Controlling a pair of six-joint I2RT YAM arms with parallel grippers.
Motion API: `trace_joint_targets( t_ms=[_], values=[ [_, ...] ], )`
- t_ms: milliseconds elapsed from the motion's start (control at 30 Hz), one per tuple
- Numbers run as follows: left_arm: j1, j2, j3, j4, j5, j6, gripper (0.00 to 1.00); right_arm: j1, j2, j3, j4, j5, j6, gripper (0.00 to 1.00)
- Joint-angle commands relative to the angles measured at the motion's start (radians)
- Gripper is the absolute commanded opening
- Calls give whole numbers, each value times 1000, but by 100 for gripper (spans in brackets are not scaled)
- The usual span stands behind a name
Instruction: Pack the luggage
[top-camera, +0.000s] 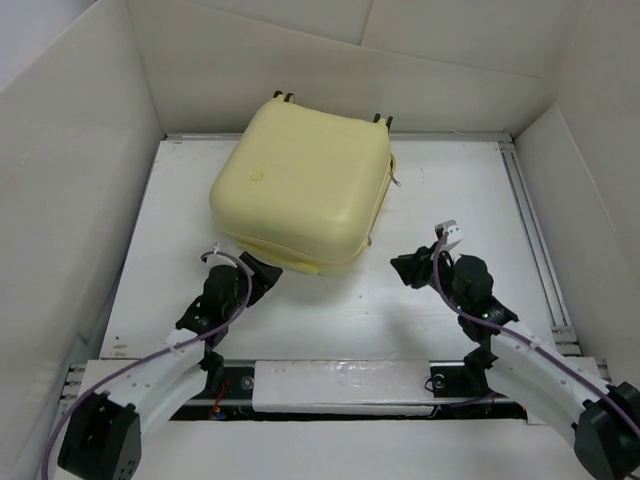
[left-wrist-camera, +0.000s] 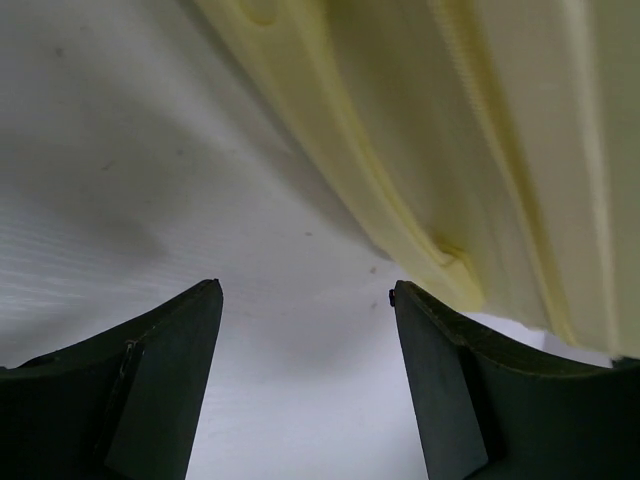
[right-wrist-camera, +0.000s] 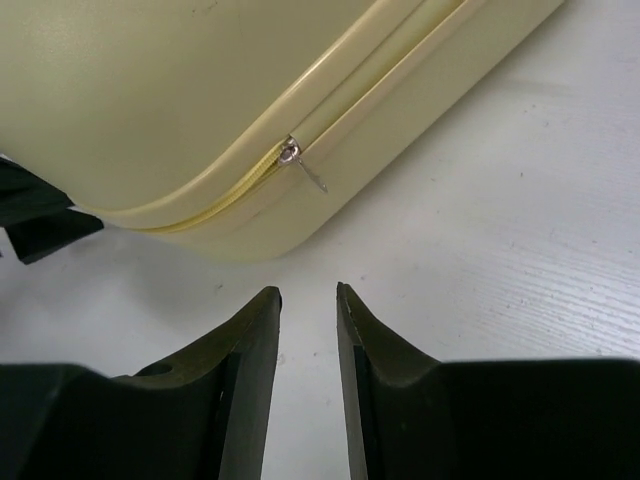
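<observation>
The luggage (top-camera: 300, 185) is a pale yellow hard-shell suitcase lying flat and closed on the white table, wheels (top-camera: 285, 97) toward the back. Its zipper pull (right-wrist-camera: 303, 165) hangs at the right side seam. My left gripper (top-camera: 262, 272) is open and empty at the suitcase's near-left corner, its right finger close to the shell (left-wrist-camera: 480, 130). My right gripper (top-camera: 403, 268) is empty, jaws a narrow gap apart, well above the table to the right of the suitcase's near-right corner (right-wrist-camera: 180, 90), pointing at it.
White cardboard walls (top-camera: 70, 150) enclose the table on the left, back and right. A metal rail (top-camera: 530, 220) runs along the table's right edge. The left gripper's black fingers (right-wrist-camera: 35, 215) show at the left edge of the right wrist view.
</observation>
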Motion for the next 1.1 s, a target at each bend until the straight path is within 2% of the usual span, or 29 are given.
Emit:
trace_joint_targets(
  t_ms=[0,67,233,400,567,767,1067],
  values=[
    [2,110,40,126,-68,7,66,-43,39,-27,292,-136,19,35],
    [2,175,51,156,-56,7,63,-53,137,-27,385,-182,7,37],
    [2,184,-3,297,-11,-33,63,-120,346,-9,522,-334,-65,39],
    [2,108,-22,309,10,-44,63,-168,534,3,685,-442,-76,43],
    [2,61,-29,302,-32,-44,63,-180,587,14,729,-439,-124,46],
    [2,207,30,315,-33,-24,51,-180,648,49,763,-431,-134,46],
    [2,265,41,347,-23,-1,49,-136,731,143,722,-477,-203,45]
  ],
)
